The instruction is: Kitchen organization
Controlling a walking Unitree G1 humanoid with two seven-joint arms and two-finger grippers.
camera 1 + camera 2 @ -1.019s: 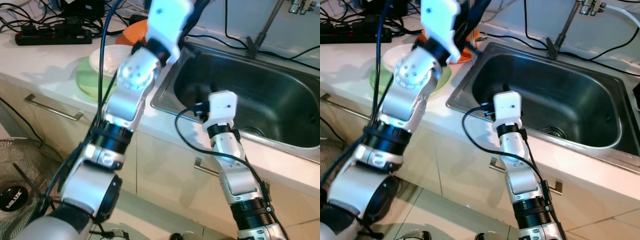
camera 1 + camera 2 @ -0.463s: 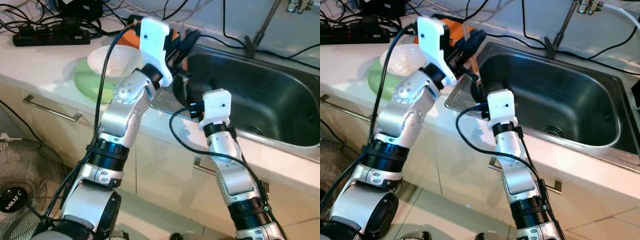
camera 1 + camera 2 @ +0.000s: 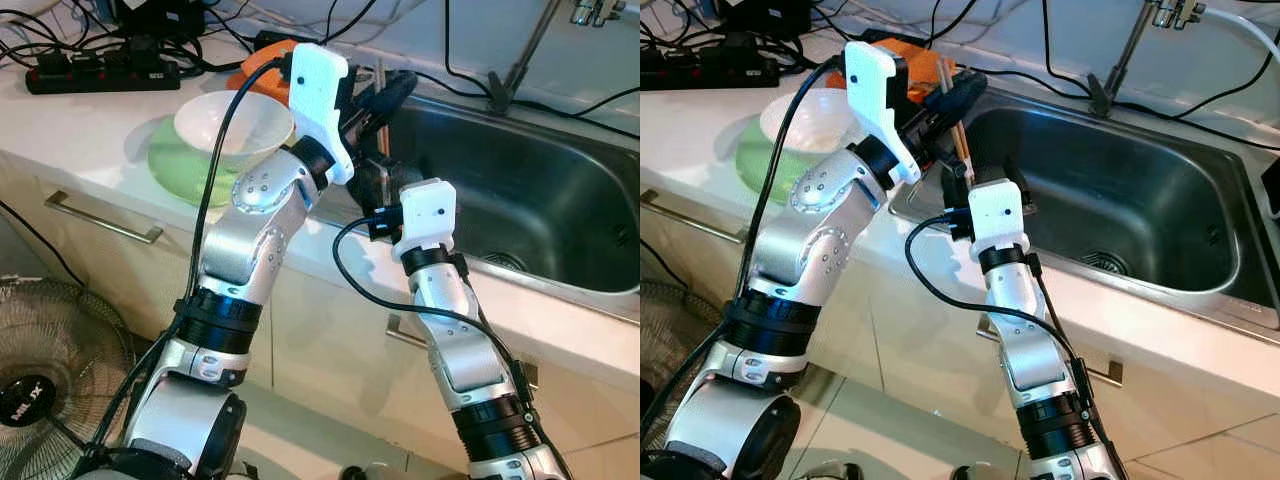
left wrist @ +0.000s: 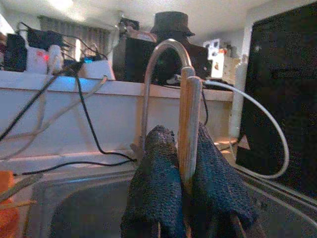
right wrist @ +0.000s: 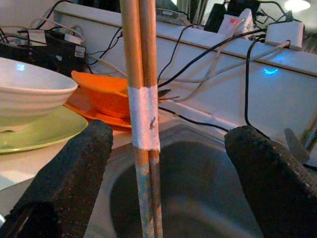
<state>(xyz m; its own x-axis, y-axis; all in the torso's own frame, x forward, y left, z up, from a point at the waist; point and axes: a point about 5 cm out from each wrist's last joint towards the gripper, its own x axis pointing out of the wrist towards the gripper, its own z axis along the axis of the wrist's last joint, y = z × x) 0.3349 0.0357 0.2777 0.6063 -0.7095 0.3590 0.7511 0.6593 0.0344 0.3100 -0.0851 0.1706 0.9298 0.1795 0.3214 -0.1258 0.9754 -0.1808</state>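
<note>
Gripping taped chopsticks [image 5: 141, 119], left pincer [image 4: 185, 186] shows no readable label.

**Sink basin open, counter side crowded**

The sink [image 3: 1140, 210] basin lies open right of the chopsticks [image 5: 141, 114]. Leftward, a white bowl [image 3: 232, 125] on a green plate [image 3: 175, 165] and orange dishes [image 5: 99, 94] crowd the counter [image 3: 80, 120]; cables [image 3: 1060, 75] cross behind.
</note>
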